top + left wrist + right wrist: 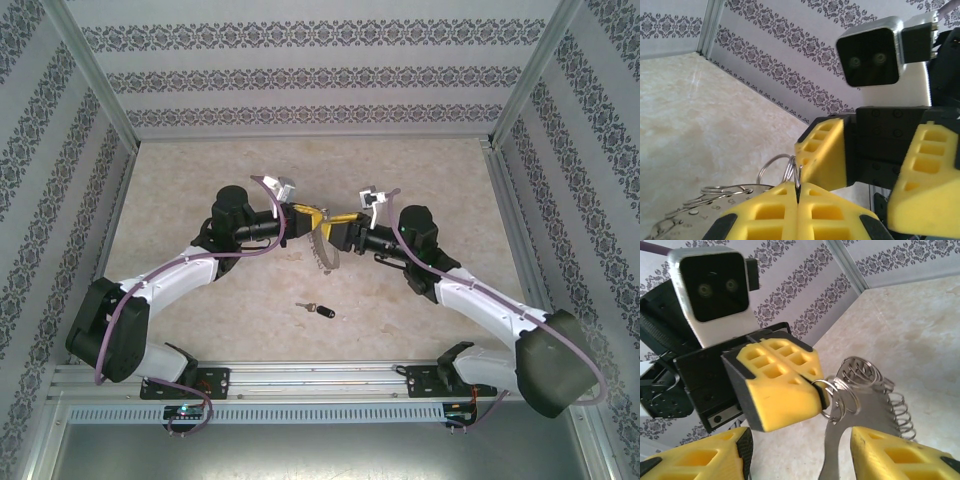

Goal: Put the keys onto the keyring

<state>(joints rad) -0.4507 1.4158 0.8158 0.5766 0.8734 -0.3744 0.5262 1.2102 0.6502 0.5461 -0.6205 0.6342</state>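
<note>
The keyring [322,252] hangs above the table's middle between my two grippers, a flat grey metal piece [860,412] fringed with several small wire rings. My left gripper [303,215] is shut on one of those small rings [798,181], its yellow pads pressed together around the wire [826,389]. My right gripper [342,228] faces it, open. The flat metal part stands between the right gripper's fingers [897,455] and I see no contact. One key [316,309], silver with a black head, lies on the table nearer the arm bases, apart from both grippers.
Patterned walls [320,75] close in the back and both sides of the beige table [200,190]. A metal rail [320,380] with the arm bases runs along the near edge. The two wrists are close together, camera to camera.
</note>
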